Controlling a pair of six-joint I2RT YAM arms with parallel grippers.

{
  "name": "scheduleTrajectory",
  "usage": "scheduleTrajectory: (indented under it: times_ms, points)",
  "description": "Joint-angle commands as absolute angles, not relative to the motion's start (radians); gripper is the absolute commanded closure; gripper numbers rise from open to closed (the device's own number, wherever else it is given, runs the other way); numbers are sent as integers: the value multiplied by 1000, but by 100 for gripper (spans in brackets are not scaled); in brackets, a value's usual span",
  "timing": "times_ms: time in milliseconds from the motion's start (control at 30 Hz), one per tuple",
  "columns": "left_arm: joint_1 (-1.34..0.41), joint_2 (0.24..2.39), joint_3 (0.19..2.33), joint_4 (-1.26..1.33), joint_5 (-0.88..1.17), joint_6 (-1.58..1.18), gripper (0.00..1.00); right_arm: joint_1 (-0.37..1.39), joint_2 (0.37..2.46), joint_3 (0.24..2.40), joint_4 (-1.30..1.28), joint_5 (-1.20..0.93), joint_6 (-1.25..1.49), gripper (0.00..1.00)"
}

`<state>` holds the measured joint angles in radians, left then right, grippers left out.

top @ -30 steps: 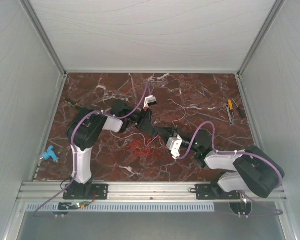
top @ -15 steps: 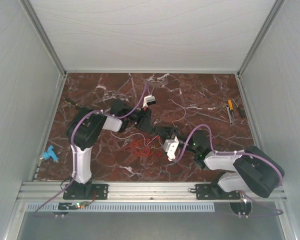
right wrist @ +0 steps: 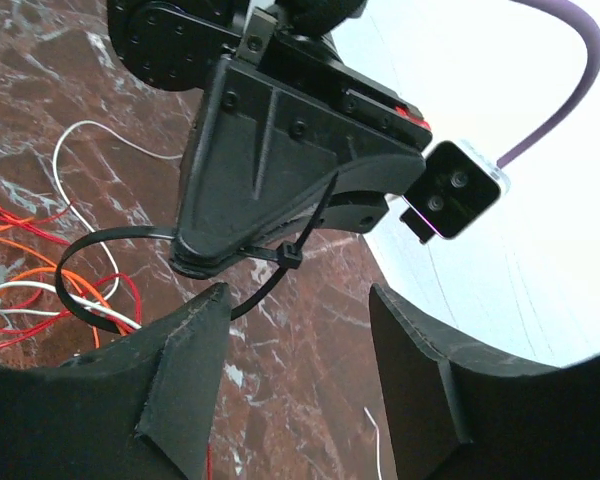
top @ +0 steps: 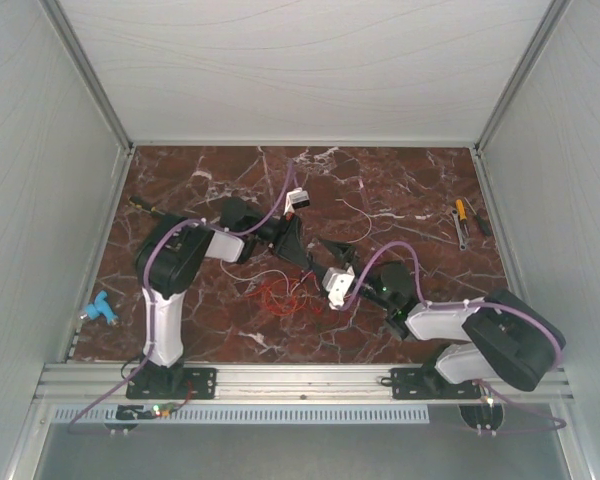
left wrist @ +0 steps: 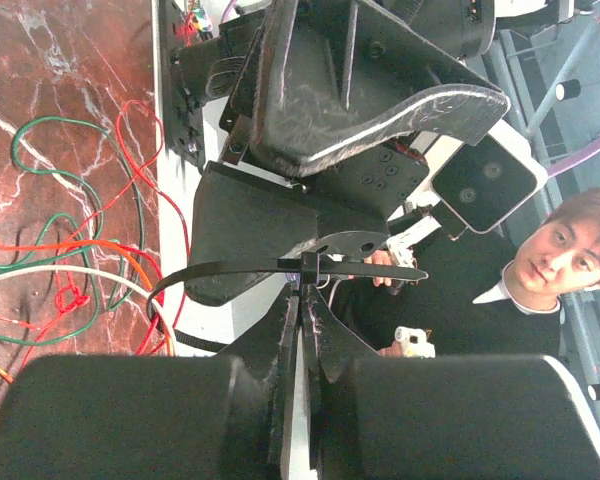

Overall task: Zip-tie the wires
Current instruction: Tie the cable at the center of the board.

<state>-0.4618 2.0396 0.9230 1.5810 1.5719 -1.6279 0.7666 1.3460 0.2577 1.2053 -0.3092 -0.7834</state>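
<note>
Slippage is my main worry; my left fingers are pinched shut on the zip tie right by its small head, and that is a thin hold on a thin black strip. The tie is threaded through its head into a loose loop, held well above the surface; the loop hangs over the wires, which lie in slack red, orange and white coils beneath and beside it. I cannot tell whether any strands pass through the loop or merely lie behind it. My right fingers stand apart and hold nothing; the tie's head sits just ahead of the gap between them.

I judge the next step is to catch the free end and draw it tight; several things could spoil that. If I close off-line, I pinch air or the loop itself; if I pull hard, the strip may twist out of the left hold; if strands have slid out, I cinch an empty loop; and the two wrists are so near each other that a careless pull could knock them together.
</note>
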Motion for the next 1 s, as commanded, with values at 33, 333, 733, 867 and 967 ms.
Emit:
scheduleTrajectory:
  times_ms: [33,333,733,867,967]
  points:
    - [-456,2089,983,1830,1592,-1598,100,760,1251,269,1077,-178,-624,44]
    - [-451,2179,1024,1830,1561,-1564,100,700,928,319,511,-285,-336,40]
    - [-453,2198,992,1830,1560,-1518,100,611,1151,486,579,-617,-241,47]
    - [-453,2203,998,1830,1572,-1527,100,612,1242,540,620,-642,-227,50]
    - [-451,2207,1008,1830,1577,-1538,100,610,1257,574,603,-640,-230,51]
